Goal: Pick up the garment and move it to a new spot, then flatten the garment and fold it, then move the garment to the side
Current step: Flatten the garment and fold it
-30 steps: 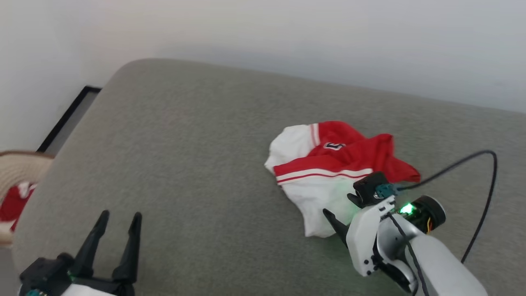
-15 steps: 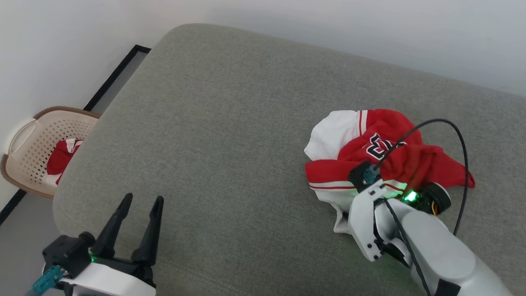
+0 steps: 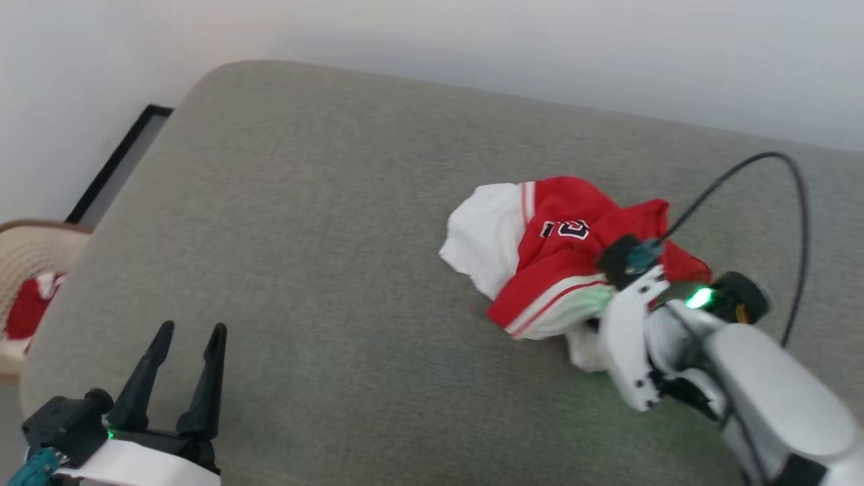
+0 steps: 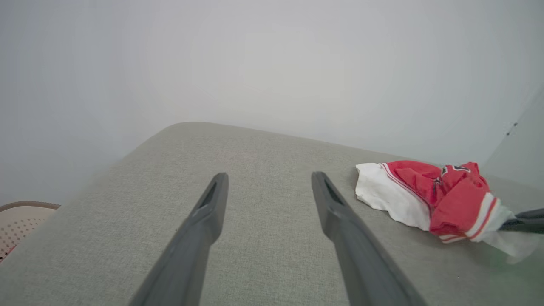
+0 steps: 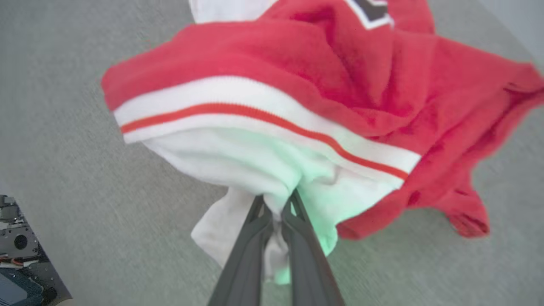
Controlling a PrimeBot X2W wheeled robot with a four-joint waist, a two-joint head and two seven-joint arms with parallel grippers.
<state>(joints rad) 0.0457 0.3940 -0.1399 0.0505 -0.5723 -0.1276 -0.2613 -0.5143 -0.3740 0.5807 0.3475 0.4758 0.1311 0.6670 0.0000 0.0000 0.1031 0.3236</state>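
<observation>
The garment (image 3: pixel 553 256) is a crumpled red shirt with white sleeves and red-and-white striped seams, lying on the right half of the grey cushion (image 3: pixel 324 236). Black white-edged lettering shows on its top fold. My right gripper (image 5: pixel 276 204) is shut on a white fold at the garment's (image 5: pixel 297 93) near edge, the cloth bunched between the fingertips. In the head view the right gripper's fingers are hidden under the cloth and the wrist. My left gripper (image 3: pixel 189 331) stands open at the lower left, well away from the garment (image 4: pixel 437 199), with nothing between its fingers (image 4: pixel 204 221).
A beige perforated basket (image 3: pixel 27 256) with red and white cloth inside stands on the floor at the far left, beside the cushion's edge. A black cable (image 3: pixel 776 182) loops above my right wrist. A pale wall runs behind the cushion.
My right gripper has closed on the garment's white fold and gathered it; the cloth has bunched up more. The head camera has shifted between frames. The left gripper stays open.
</observation>
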